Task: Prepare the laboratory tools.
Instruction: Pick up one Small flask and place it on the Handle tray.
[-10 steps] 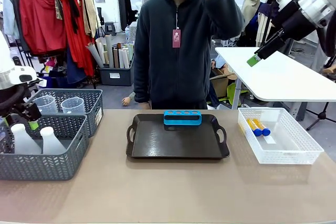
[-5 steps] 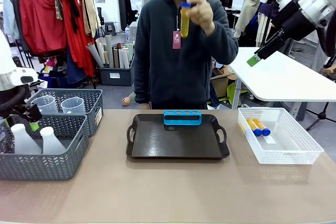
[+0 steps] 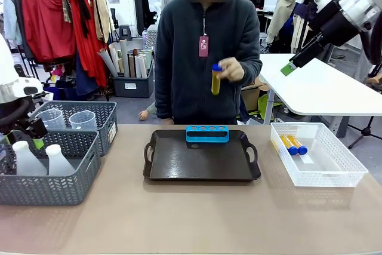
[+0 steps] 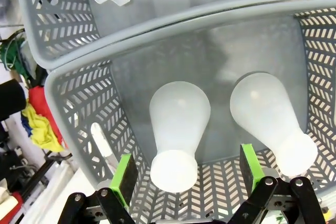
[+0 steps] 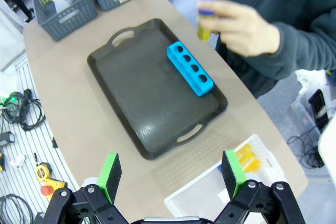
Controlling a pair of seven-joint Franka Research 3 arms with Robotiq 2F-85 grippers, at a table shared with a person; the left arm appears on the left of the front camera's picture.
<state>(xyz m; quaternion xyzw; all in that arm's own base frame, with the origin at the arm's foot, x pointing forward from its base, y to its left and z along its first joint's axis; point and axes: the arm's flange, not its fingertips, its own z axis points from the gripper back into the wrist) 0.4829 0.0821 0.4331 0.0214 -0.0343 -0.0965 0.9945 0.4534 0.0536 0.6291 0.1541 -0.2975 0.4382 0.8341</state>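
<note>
The left tool (image 4: 187, 174) hung wide open and empty above the near grey basket (image 3: 54, 190). Its green pads stood either side of the mouth of one white flask (image 4: 178, 124) standing upright inside, apparently not touching it. To take that flask well, I judged the tool should first centre itself, since the mouth sat a little nearer one pad. It should then drop straight down until the pads were on the narrow neck below the lip, and close gently, as the thin plastic looked light and easy to tip. The second flask (image 4: 268, 121) stood just beside it, its mouth just outside the other pad, so that finger would have to slip down between the two. A straight lift would be needed to clear the basket wall. A rear basket (image 3: 106, 111) against the first held two clear beakers (image 3: 82, 121). In the middle of the surface (image 3: 191, 219) lay a black tray (image 3: 203, 165) with an empty blue rack (image 3: 207, 134) at its far edge. Above it a person's hand (image 3: 233, 70) held a yellow tube (image 3: 215, 82) with a blue cap, something to keep clear of when bringing things to the tray. Two more tubes (image 3: 292, 144) lay in the white bin (image 3: 334, 178) at the right. The right tool (image 5: 170, 173) was also wide open and empty, high over the surface's right side.
</note>
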